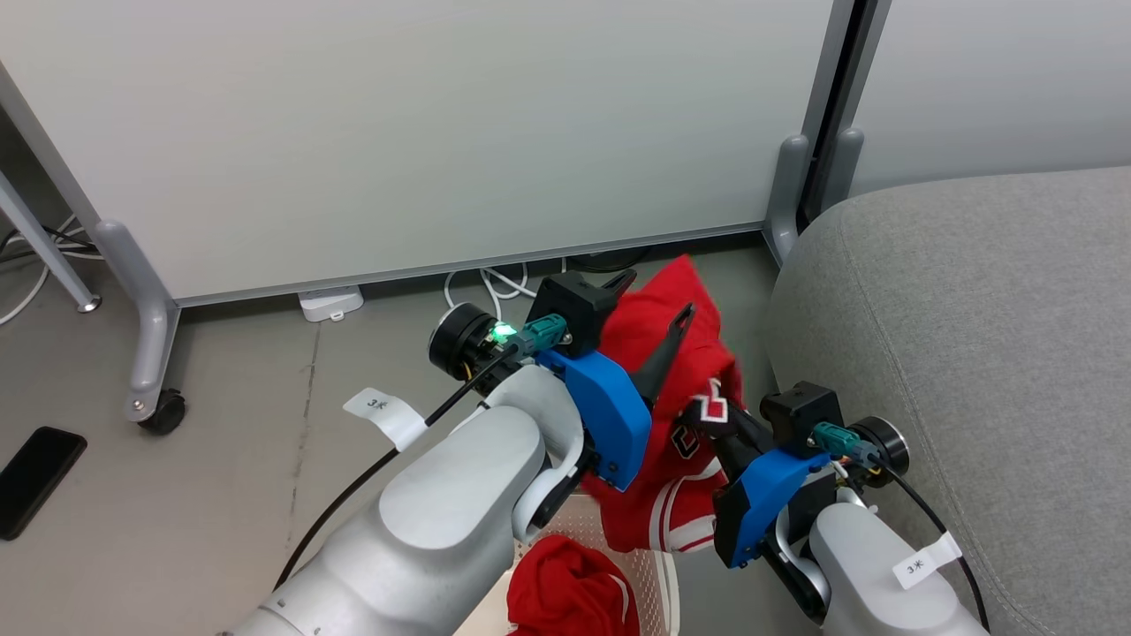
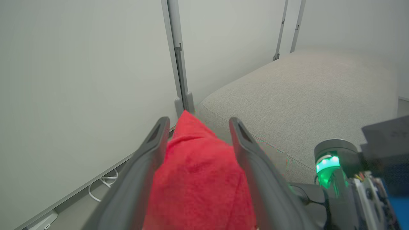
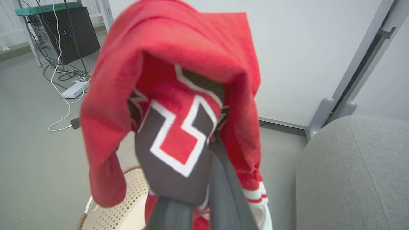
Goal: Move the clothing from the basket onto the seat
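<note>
Only the right hand grips the red jersey (image 1: 680, 397) above the basket (image 1: 658, 574): left hand (image 1: 649, 314) open, right hand (image 1: 707, 424) clamped; seat (image 1: 972, 353) at three o'clock.

Red jersey (image 3: 179, 105) with white-edged black numerals; grey seat (image 1: 972, 353).

jersey (image 1: 671, 415): red, lifted | shorts (image 1: 570, 587): in basket (image 3: 127, 204) | seat (image 1: 972, 353): grey
</note>
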Tool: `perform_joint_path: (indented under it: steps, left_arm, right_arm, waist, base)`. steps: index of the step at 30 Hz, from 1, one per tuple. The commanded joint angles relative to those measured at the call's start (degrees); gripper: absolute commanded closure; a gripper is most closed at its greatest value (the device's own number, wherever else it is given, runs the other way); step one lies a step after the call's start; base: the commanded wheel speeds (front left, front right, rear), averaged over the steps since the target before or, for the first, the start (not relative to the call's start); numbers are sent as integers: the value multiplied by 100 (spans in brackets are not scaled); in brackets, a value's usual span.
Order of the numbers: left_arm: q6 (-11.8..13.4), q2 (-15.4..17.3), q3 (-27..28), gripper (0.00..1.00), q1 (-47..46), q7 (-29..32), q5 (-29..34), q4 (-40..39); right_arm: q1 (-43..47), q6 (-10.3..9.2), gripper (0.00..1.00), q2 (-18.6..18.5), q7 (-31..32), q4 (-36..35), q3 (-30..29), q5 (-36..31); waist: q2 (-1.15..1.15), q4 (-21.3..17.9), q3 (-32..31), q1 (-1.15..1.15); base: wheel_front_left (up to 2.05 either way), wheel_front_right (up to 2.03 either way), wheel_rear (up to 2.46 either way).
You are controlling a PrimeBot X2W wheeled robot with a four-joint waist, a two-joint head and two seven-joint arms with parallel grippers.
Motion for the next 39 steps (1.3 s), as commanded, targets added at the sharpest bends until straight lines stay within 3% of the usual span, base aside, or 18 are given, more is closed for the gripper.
perform_joint_path:
  steps: [1,12,20,30,39]
  left_arm:
    - [19,28,24,0,-94,-47,-12,13]
    - [184,191,295,0,294,-691,-161,-47]
    - [219,642,682,0,1089,-1089,-62,-431]
    - [157,1026,2075,0,2772,-1101,971,-1875]
    - [-97,814,3278,0,3954,-1103,1743,-2495]
  right_arm:
    - [-46,3,100,-16,-34,-42,-17,-36]
    - [-28,3,100,-16,-34,-107,-168,-68]
    - [2,3,100,-15,-34,-231,-465,-211]
    - [134,3,100,-15,-33,-465,-502,-193]
    - [181,3,100,-15,-11,-647,-328,-93]
  waist:
    - [0,-1,-1,0]
    - [0,-13,8,0]
    - [0,-44,41,0]
    - [0,-223,83,0]
    - [0,-401,57,0]
  base:
    - [0,0,0]
    - [0,0,0]
    - [0,0,0]
    - [0,0,0]
    - [0,0,0]
